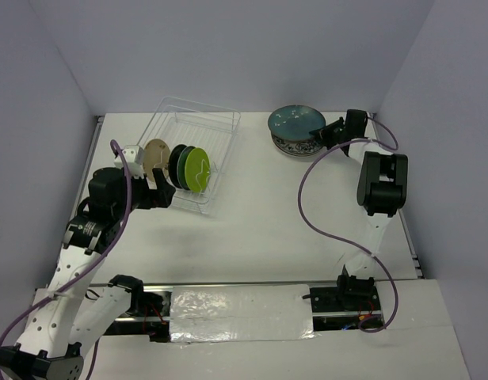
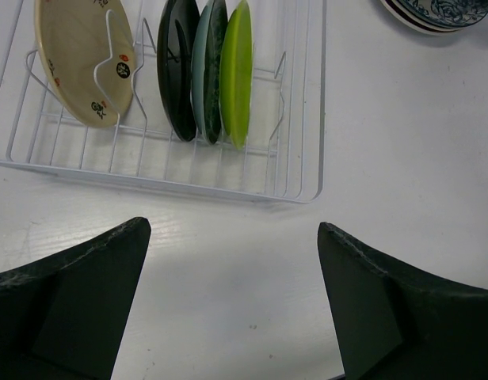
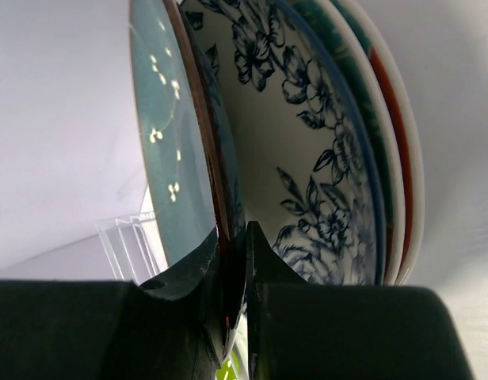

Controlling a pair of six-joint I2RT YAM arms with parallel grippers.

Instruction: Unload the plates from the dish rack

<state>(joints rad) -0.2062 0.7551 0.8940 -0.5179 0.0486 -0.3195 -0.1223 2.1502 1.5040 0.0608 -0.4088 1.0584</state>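
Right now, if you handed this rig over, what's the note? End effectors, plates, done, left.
Left end effector: open, empty, over the table just short of the dish rack.
Right end effector: shut on the rim of the teal plate, which is just above the stack at the far right.
Done: four plates are out, with the teal one over the floral plate, the green plate and the red plate.
Left: release the teal plate. Then unload the tan plate, the dark plates and the lime green plate, all upright in the rack.
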